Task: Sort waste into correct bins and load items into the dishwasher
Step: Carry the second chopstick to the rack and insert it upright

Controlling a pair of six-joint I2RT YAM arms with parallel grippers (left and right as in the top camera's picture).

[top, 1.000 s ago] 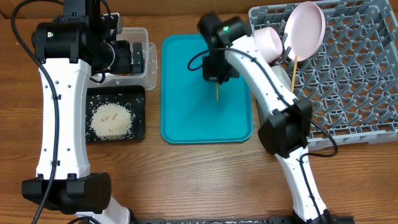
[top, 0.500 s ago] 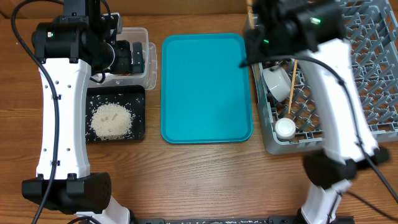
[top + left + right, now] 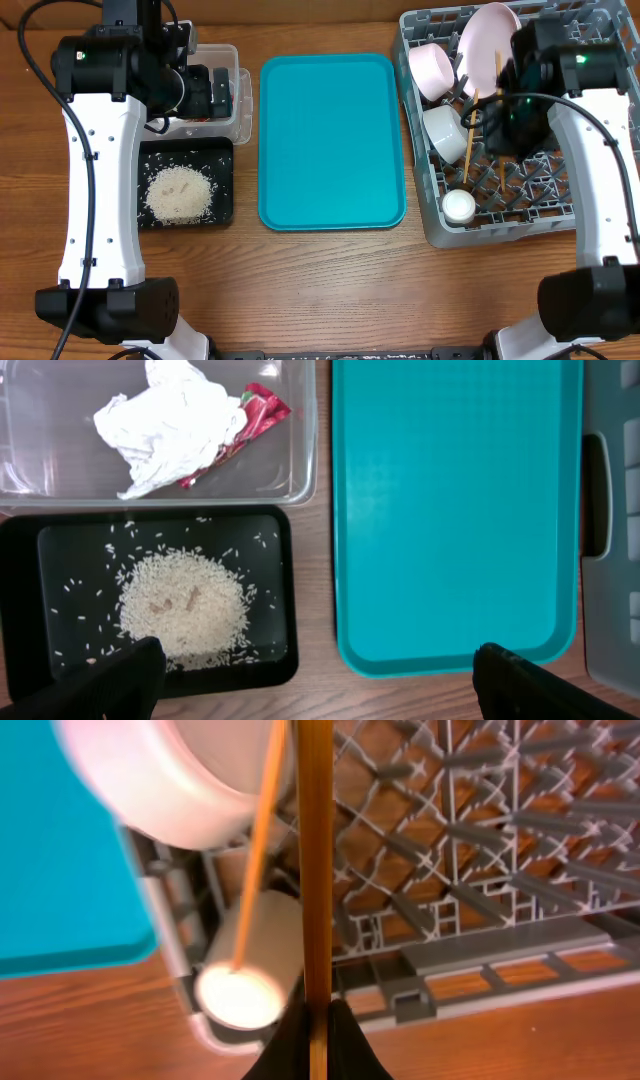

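My right gripper (image 3: 506, 116) is shut on a wooden chopstick (image 3: 497, 72) and holds it over the grey dish rack (image 3: 585, 200). In the right wrist view the chopstick (image 3: 314, 870) runs straight up from the closed fingertips (image 3: 316, 1020). The rack holds a plate (image 3: 490, 40), two bowls (image 3: 432, 68) (image 3: 445, 128), a cup (image 3: 459, 206) and a second chopstick (image 3: 469, 130). My left gripper (image 3: 318, 685) is open and empty, high above the bins. The napkin (image 3: 170, 420) and red wrapper (image 3: 255, 415) lie in the clear tub (image 3: 300, 460). Rice (image 3: 185, 605) lies in the black tray (image 3: 20, 610).
The teal tray (image 3: 332, 140) lies bare between the bins and the rack. The rack's front rim (image 3: 480, 960) lies just ahead of my right fingertips, with wooden tabletop (image 3: 320, 290) in front of it.
My right arm has carried the chopstick from the teal tray rightward to above the dish rack. The left arm has not moved.
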